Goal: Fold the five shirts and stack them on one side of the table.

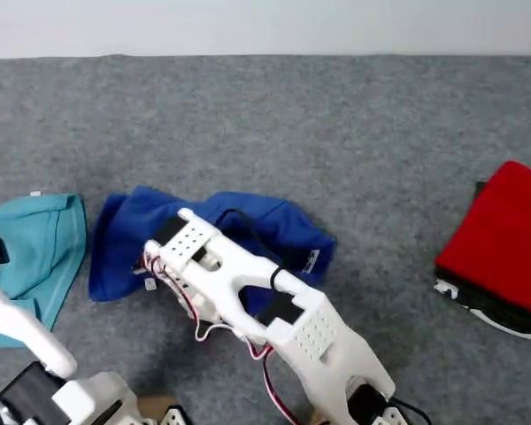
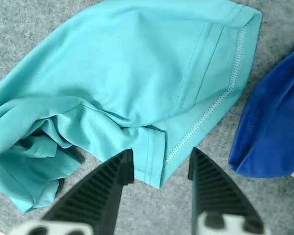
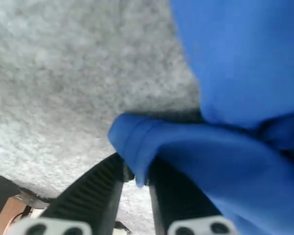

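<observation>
While the right gripper [image 3: 134, 171] is clenched on a rolled hem of the blue shirt [image 1: 124, 243], that shirt lies bunched a little left of the middle of the tabletop [image 1: 336, 124]. The left gripper [image 2: 159, 164] hangs released, jaws spread over a stitched corner of the teal shirt [image 1: 31, 243], which lies crumpled at the left edge, just beside the blue one. A folded stack topped by a red shirt [image 1: 504, 235] sits at the right edge. Bare grey tabletop stretches along the far edge and between the blue shirt and the stack.
</observation>
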`<state>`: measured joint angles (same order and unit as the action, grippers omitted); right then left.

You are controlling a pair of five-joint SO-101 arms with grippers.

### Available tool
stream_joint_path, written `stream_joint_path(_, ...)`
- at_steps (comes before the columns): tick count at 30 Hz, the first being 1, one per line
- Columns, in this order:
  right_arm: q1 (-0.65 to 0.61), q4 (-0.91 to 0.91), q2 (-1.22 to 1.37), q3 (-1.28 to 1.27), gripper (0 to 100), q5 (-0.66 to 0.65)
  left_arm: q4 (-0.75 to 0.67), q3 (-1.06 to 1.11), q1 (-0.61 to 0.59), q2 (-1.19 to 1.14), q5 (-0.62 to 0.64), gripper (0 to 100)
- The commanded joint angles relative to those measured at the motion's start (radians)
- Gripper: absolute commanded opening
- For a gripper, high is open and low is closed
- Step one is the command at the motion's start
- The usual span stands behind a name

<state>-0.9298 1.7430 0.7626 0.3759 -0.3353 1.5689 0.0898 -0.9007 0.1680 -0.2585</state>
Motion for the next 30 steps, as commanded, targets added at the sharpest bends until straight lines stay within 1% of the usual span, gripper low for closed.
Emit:
stream_joint_path(1,0.031,0.051,-0.004,0.123,1.1,-0.011,-0.014,-0.004,-0.003,0.029,-0.012,19)
stream_joint_path(3,0.065,0.054,-0.035,0.146,1.0,-0.011,-0.014,-0.005,-0.002,0.032,-0.012,19)
stream_joint_path(7,0.133,0.053,-0.179,0.146,1.0,-0.012,-0.008,-0.010,0.003,0.038,-0.012,19)
stream_joint_path(13,0.259,0.051,-0.496,0.152,1.0,-0.012,0.008,-0.010,0.006,0.068,-0.012,19)
stream_joint_path(16,0.334,0.051,-0.656,0.196,1.0,-0.009,0.028,-0.008,0.054,0.132,-0.014,19)
stream_joint_path(20,0.481,0.050,-0.812,0.338,1.0,-0.008,0.038,-0.005,0.189,0.187,-0.044,19)
stream_joint_path(26,0.704,0.050,-0.901,0.482,1.0,-0.006,0.118,-0.004,0.445,0.169,-0.068,19)
stream_joint_path(30,0.762,0.051,-0.911,0.491,1.0,-0.006,0.170,-0.004,0.615,0.089,-0.129,19)
